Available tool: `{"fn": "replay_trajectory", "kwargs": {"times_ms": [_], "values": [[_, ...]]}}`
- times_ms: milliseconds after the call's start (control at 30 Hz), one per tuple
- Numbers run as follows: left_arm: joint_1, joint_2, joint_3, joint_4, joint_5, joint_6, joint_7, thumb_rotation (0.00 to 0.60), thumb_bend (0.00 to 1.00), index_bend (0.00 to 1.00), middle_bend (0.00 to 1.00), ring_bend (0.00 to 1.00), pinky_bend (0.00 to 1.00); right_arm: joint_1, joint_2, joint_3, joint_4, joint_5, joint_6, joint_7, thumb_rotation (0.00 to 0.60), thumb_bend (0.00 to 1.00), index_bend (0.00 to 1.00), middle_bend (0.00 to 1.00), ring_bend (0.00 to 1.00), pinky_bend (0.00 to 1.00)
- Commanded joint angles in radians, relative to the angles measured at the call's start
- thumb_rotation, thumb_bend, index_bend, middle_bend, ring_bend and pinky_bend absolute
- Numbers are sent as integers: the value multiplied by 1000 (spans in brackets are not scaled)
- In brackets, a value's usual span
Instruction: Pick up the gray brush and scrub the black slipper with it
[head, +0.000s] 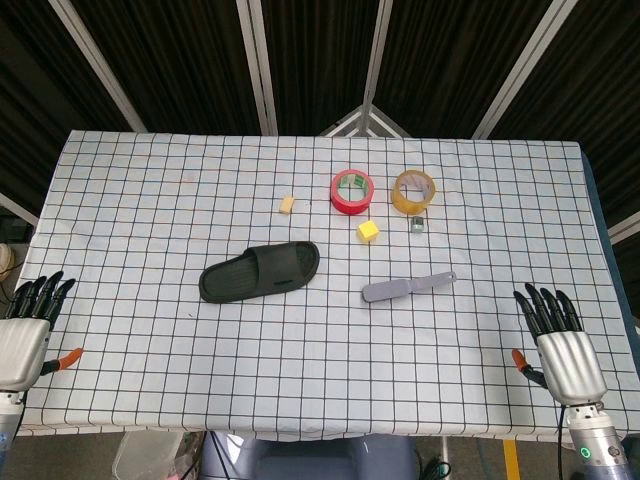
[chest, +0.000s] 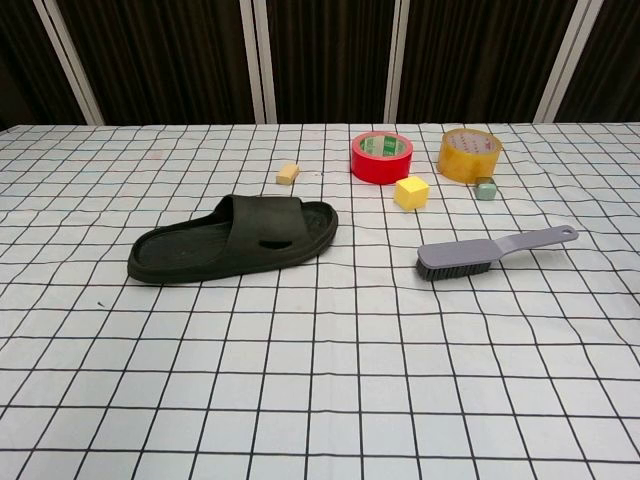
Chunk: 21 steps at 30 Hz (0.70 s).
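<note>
The black slipper (head: 261, 271) (chest: 235, 238) lies flat near the middle of the checkered table, toe end toward the right. The gray brush (head: 407, 288) (chest: 491, 251) lies to its right, bristles down, handle pointing right and slightly away. My left hand (head: 28, 325) hovers at the table's near left corner, fingers extended and apart, holding nothing. My right hand (head: 558, 342) is at the near right corner, also spread and empty, well short of the brush. Neither hand shows in the chest view.
Behind the brush stand a red tape roll (head: 352, 191) (chest: 381, 156) and a yellow-brown tape roll (head: 414, 191) (chest: 469, 154). A yellow cube (head: 368, 231) (chest: 411, 192), a small gray-green block (head: 419, 224) (chest: 485, 188) and a tan block (head: 287, 204) (chest: 288, 174) lie nearby.
</note>
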Motion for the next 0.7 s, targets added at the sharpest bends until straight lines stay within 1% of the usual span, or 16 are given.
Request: {"fn": "replay_trajectory", "kwargs": {"times_ms": [33, 200, 333, 500, 567, 600, 700], "values": [[3, -5, 3, 6, -3, -2, 5, 600, 66, 0, 0, 0, 68, 4, 3, -5, 2, 16, -27, -1, 600, 346, 0, 0, 0, 0], [-5, -17, 1, 15, 17, 2, 2, 600, 67, 0, 0, 0, 68, 12, -2, -4, 8, 10, -36, 2, 600, 346, 0, 0, 0, 0], [-11, -41, -7, 43, 51, 33, -23, 600, 67, 0, 0, 0, 68, 54, -17, -1, 18, -22, -80, 3, 600, 346, 0, 3, 0, 0], [-16, -72, -22, 81, 71, 65, -41, 600, 67, 0, 0, 0, 68, 162, -44, 12, 22, -34, -236, -39, 600, 345, 19, 76, 0, 0], [-17, -81, -26, 88, 73, 72, -38, 600, 68, 0, 0, 0, 68, 194, -58, 18, 26, -19, -295, -55, 600, 345, 23, 82, 0, 0], [-17, -89, -29, 95, 73, 78, -35, 600, 68, 0, 0, 0, 68, 223, -74, 24, 34, -1, -348, -71, 600, 346, 27, 83, 0, 0], [-17, -100, -33, 108, 78, 90, -42, 600, 68, 0, 0, 0, 68, 271, -108, 41, 54, 38, -427, -101, 600, 346, 56, 94, 0, 0]]}}
